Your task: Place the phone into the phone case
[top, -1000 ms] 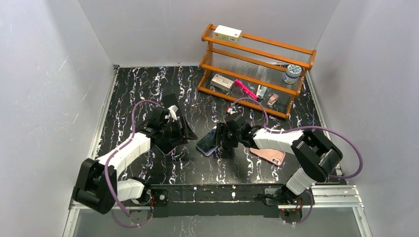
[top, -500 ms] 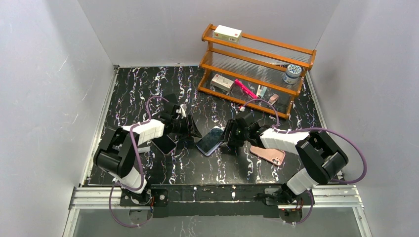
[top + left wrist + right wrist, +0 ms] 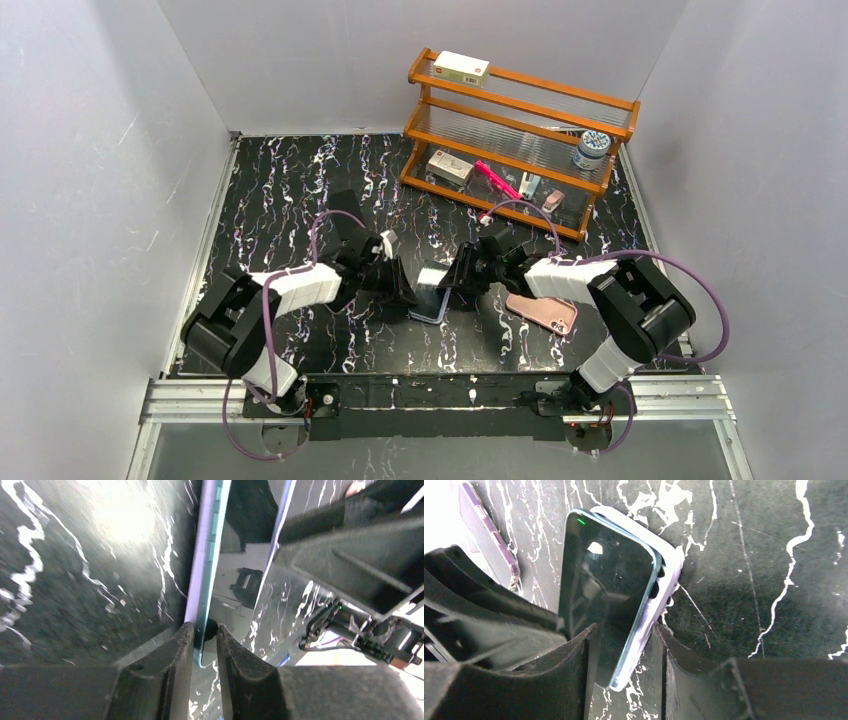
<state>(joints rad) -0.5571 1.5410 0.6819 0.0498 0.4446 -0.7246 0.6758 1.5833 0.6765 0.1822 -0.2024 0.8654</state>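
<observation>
Before the wooden rack (image 3: 520, 125), a glossy dark phone (image 3: 609, 595) with a teal rim sits askew in a lilac case (image 3: 666, 580); the left claw (image 3: 203, 627) pinches its edge, while the right claw's (image 3: 624, 630) grip is unclear.

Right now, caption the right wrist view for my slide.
Right gripper brackets a dark phone lying askew on its lilac case.

Centre: phone (image 3: 609, 580) lies on the phone case (image 3: 670, 575), between left gripper (image 3: 204, 632) and right gripper (image 3: 624, 640).
Right of it: pink phone (image 3: 541, 312) case, on the table (image 3: 290, 190).
Back right: rack (image 3: 520, 140).
</observation>
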